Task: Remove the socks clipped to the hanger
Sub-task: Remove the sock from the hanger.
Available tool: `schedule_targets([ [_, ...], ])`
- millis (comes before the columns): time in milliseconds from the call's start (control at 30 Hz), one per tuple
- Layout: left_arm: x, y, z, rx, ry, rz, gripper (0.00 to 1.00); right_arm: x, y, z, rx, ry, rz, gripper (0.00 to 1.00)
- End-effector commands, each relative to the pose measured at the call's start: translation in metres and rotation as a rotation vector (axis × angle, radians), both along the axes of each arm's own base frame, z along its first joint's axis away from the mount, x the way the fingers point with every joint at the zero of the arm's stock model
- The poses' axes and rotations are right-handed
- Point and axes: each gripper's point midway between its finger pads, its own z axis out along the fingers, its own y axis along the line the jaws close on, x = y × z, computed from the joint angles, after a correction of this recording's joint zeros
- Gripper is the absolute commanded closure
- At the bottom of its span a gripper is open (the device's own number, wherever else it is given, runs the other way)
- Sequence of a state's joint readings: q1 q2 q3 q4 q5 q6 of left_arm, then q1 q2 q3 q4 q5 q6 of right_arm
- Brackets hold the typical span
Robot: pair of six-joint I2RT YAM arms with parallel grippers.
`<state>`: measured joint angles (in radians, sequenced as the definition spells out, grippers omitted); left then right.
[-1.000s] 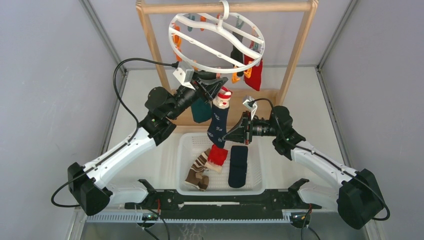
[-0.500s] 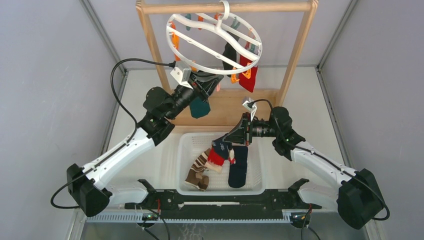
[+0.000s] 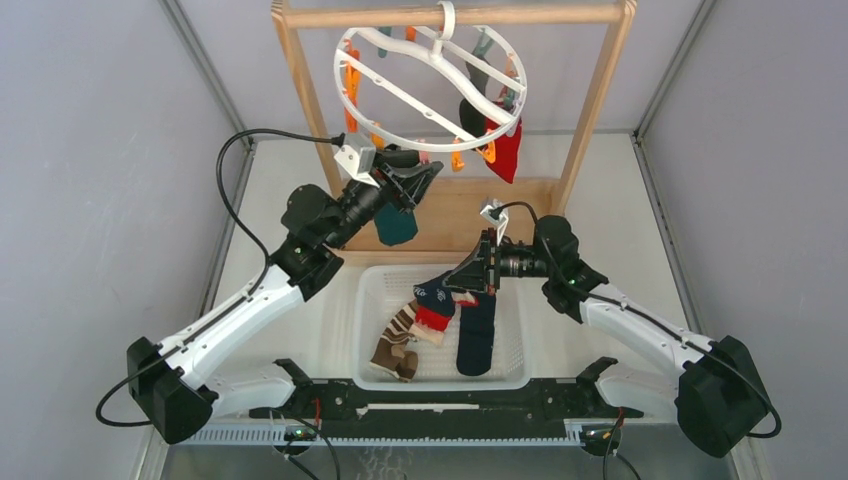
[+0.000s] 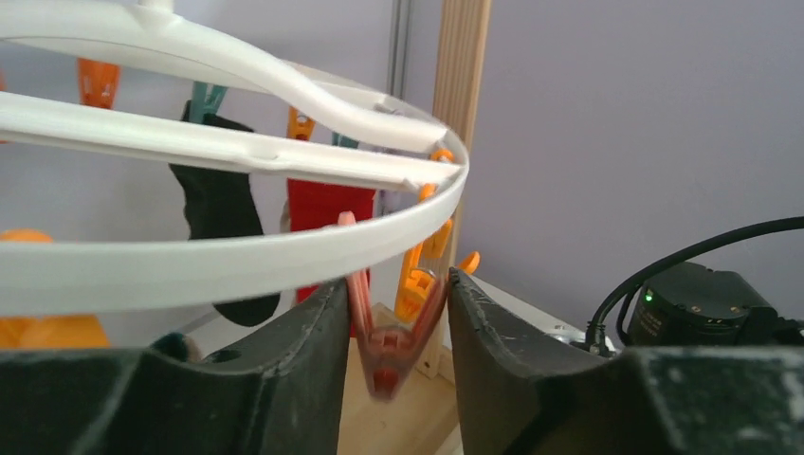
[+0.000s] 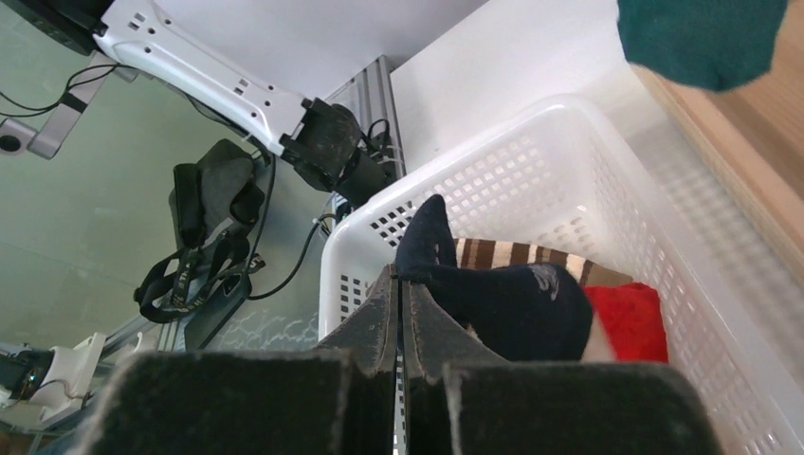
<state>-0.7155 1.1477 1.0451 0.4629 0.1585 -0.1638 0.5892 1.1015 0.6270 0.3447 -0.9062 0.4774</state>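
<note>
The white ring hanger [image 3: 400,95] hangs from its hook and still carries a black sock [image 3: 472,115], a red sock [image 3: 507,150] and a dark green sock [image 3: 397,224]. My left gripper [image 3: 415,178] is at the ring's near edge. In the left wrist view [image 4: 393,313] it is opening around a pink clip [image 4: 391,336], which holds no sock. My right gripper [image 3: 472,273] is shut on the edge of a navy sock [image 3: 435,295], which droops into the basket. The navy sock [image 5: 517,303] also shows in the right wrist view, pinched at my right gripper's tips [image 5: 400,277].
A white slotted basket [image 3: 440,383] in front of the arms holds a brown-and-cream striped sock [image 3: 396,345], a red sock [image 3: 433,317] and a dark sock [image 3: 476,335]. The wooden rack [image 3: 592,110] with its base board [image 3: 470,215] stands behind the basket.
The navy sock came off the pink clip and drooped from my right gripper into the basket. The hanger swung, and my left gripper shifted slightly left with the clip.
</note>
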Motion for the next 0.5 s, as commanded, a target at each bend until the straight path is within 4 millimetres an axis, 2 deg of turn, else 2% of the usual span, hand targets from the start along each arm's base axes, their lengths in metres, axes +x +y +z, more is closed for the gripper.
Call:
schedule_targets([
  [0,-0.007,0.007,-0.010,0.006,0.017,0.000,0.48,0.007,0.001,-0.006,-0.026,-0.024,-0.050,0.99],
  [133,-0.009,0.012,-0.017,0.009,0.031,0.013,0.34,0.007,0.003,-0.016,-0.058,-0.002,-0.058,0.99],
  [300,-0.012,0.018,-0.027,0.008,0.048,0.024,0.22,0.002,0.010,-0.038,-0.132,0.005,-0.061,0.99],
  [467,-0.018,0.022,-0.035,-0.003,0.070,0.019,0.15,-0.003,0.020,-0.049,-0.157,0.014,-0.053,0.99],
])
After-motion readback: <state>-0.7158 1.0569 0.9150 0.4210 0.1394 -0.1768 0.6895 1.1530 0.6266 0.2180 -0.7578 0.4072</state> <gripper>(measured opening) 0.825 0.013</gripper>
